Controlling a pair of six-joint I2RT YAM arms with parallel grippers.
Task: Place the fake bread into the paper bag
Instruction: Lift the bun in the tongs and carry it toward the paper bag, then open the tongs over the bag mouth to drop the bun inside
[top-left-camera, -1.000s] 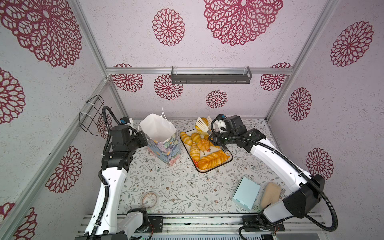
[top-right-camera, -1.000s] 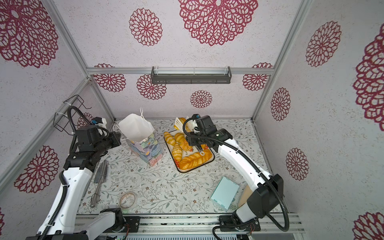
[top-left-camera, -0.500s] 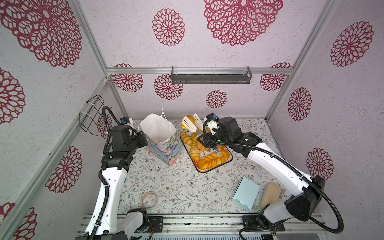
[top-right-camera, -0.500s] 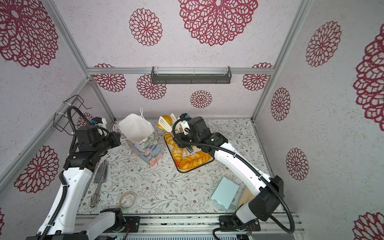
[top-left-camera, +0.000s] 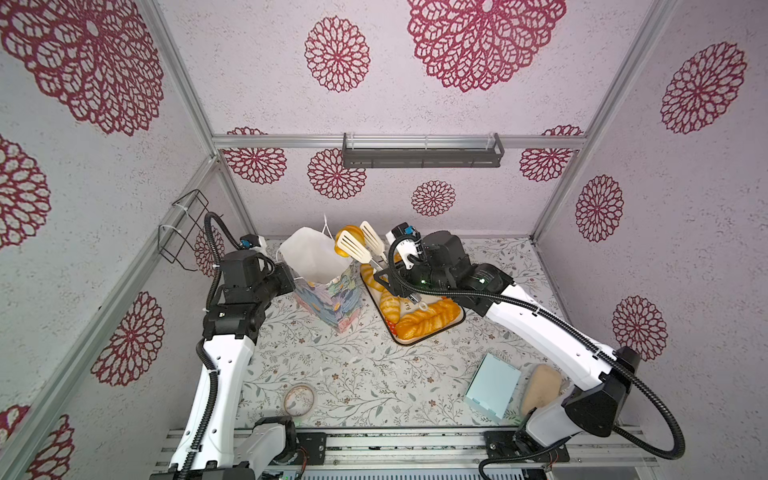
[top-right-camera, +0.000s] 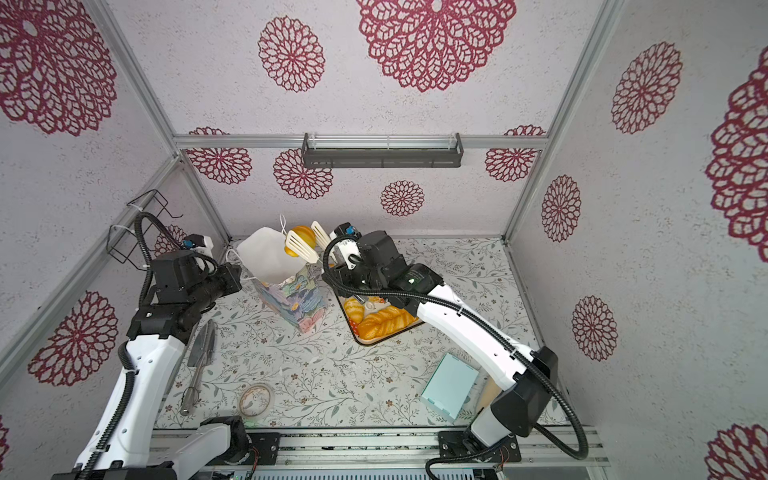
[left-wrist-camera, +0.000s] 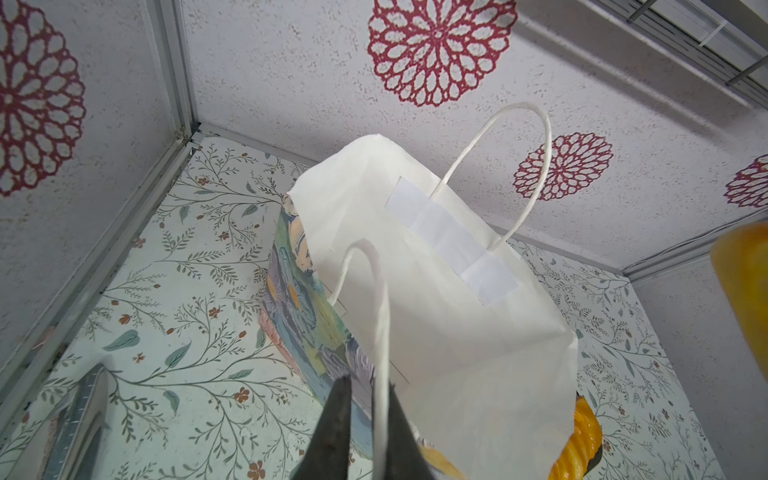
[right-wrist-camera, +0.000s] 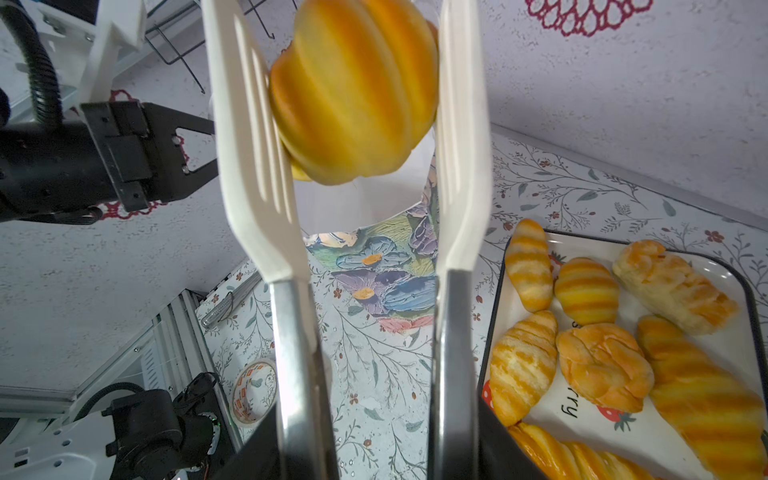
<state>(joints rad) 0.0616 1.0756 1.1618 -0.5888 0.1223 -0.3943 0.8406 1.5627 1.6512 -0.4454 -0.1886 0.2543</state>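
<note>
The paper bag (top-left-camera: 328, 286) (top-right-camera: 286, 286) stands upright with its white mouth open, left of the tray (top-left-camera: 457, 328). My left gripper (left-wrist-camera: 368, 382) (top-left-camera: 291, 278) is shut on the bag's near string handle (left-wrist-camera: 380, 299). My right gripper (top-left-camera: 390, 270) (right-wrist-camera: 374, 457) is shut on white-tipped tongs (right-wrist-camera: 257, 166). The tongs clamp a round golden bun (right-wrist-camera: 353, 91) (top-left-camera: 348, 241) (top-right-camera: 301, 239) above the bag's rim on the tray side. More fake bread lies on the tray: croissants (right-wrist-camera: 528, 262), buns (right-wrist-camera: 602, 361) and a long braided loaf (top-left-camera: 428, 318).
A pale blue flat box (top-left-camera: 492, 386) and a beige pad (top-left-camera: 540, 388) lie at the front right. A tape roll (top-left-camera: 299, 399) sits at the front left. Metal utensils (top-right-camera: 201, 345) lie by the left arm. A wire rack (top-left-camera: 183, 228) hangs on the left wall.
My right arm has carried the tongs and bun left, from over the tray to the bag's mouth. The left arm holds still on the handle.
</note>
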